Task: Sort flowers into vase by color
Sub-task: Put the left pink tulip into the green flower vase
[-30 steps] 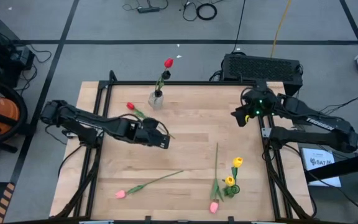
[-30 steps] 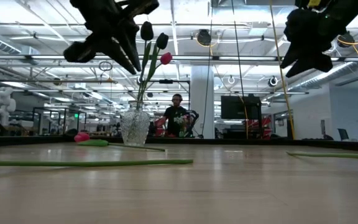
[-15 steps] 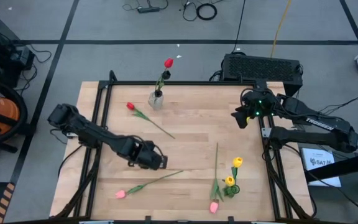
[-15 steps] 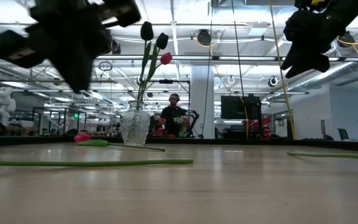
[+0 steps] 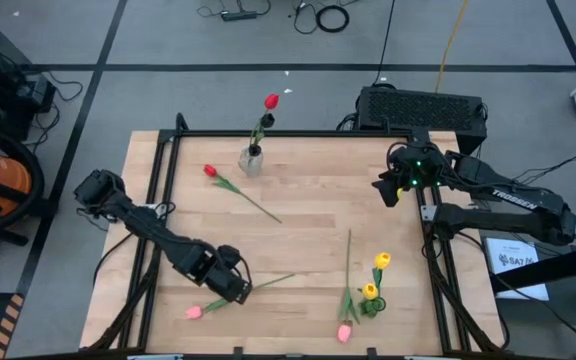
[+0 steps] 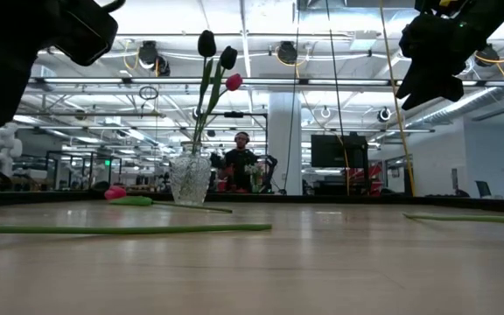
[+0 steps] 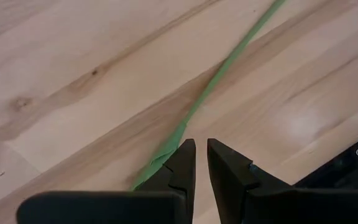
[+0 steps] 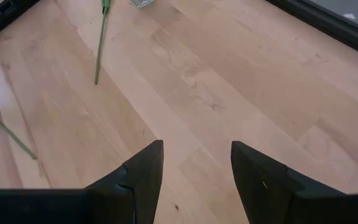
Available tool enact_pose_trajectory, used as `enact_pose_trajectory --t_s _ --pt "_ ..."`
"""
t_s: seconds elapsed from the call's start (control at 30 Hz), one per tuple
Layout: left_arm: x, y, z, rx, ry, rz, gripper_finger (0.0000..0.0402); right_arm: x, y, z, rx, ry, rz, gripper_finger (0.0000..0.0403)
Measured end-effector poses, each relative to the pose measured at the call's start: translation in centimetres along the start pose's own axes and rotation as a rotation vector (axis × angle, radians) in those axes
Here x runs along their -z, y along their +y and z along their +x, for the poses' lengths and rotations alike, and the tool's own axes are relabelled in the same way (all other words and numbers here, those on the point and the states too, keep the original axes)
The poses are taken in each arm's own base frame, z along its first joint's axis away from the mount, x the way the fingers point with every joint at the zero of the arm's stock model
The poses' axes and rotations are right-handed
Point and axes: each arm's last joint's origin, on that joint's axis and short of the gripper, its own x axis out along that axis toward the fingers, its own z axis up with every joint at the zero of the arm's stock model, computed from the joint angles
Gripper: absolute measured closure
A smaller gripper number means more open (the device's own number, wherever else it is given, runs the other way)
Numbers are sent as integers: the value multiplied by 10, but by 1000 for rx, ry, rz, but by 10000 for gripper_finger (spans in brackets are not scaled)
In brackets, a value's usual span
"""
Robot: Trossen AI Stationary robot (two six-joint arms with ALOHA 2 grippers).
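counter [image 5: 308, 220]: light wood top in a black frame, everything sits on this.

right arm: parked up high at the far right edge of the counter. Its right hand [image 8: 194, 171] hangs over bare wood with the fingers partly open, nothing in it.

left arm: stretched low toward the near left part of the counter. The left hand [image 7: 201, 163] is right down over a green stem, fingers almost together with only a thin slit between them. The stem runs just beside one finger, not pinched as far as I can see.

vase [image 5: 252, 160]: clear glass, far side near the middle, holds a red tulip and dark ones.

pink tulip [image 5: 194, 311]: flat on the near left, stem passing under the left hand.

red tulip [image 5: 210, 171]: lying loose just beside the vase.

yellow tulips [image 5: 381, 261]: near right, two of them, with another pink one [image 5: 344, 332] close by.
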Motion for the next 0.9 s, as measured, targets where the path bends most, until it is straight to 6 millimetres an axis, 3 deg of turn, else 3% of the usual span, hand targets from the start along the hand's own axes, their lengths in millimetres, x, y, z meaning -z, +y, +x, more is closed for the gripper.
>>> enact_pose_trajectory --t_s 0.27,0.4,0.57,0.9 --pt "1 3 0 -24 -62 60 341 0 0 0 0 0 3 222" --pt "3 3 5 -45 -91 83 293 0 0 0 0 0 6 222" --pt "5 3 21 -105 -141 284 234 0 0 0 1 0 12 222" --pt "19 -1 60 -139 82 391 242 0 0 0 1 -1 12 222"
